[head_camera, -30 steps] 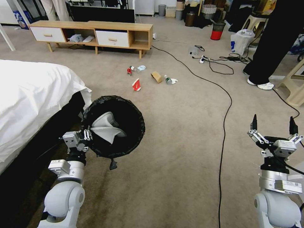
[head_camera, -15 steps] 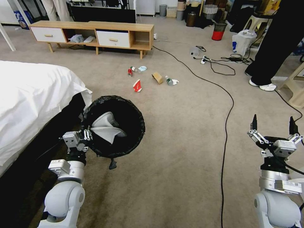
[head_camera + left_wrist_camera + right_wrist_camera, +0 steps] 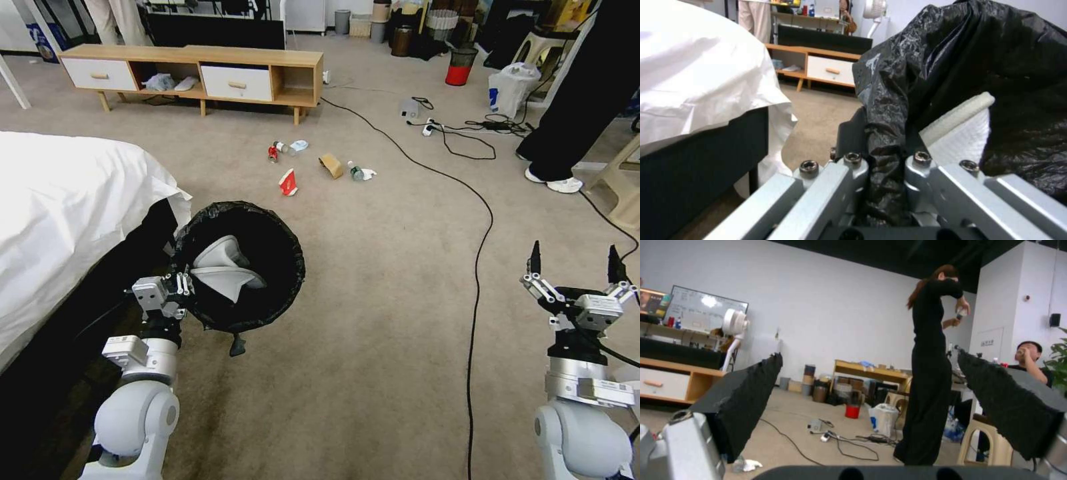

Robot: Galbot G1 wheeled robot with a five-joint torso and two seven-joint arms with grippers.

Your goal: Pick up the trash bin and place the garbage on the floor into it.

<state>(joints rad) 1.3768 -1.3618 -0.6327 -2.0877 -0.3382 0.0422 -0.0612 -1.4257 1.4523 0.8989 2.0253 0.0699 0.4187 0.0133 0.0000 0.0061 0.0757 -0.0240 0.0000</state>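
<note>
The trash bin, lined with a crinkly black bag, hangs tilted above the floor at my lower left. My left gripper is shut on its near rim, and the black bag is pinched between the jaws. White items lie inside. The garbage lies farther ahead on the carpet: a red-and-white snack bag, a red can, a pale blue mask, a brown paper bag, a bottle and a tissue. My right gripper is held up at lower right, open and holding nothing.
A bed with a white sheet stands close on the left. A black cable runs down the carpet between the arms. A wooden cabinet stands beyond the litter. A person's legs, a red bin and a white plastic bag stand at the far right.
The whole head view has shifted slightly, so the camera moved a little. Both arms and the held bin keep the same pose.
</note>
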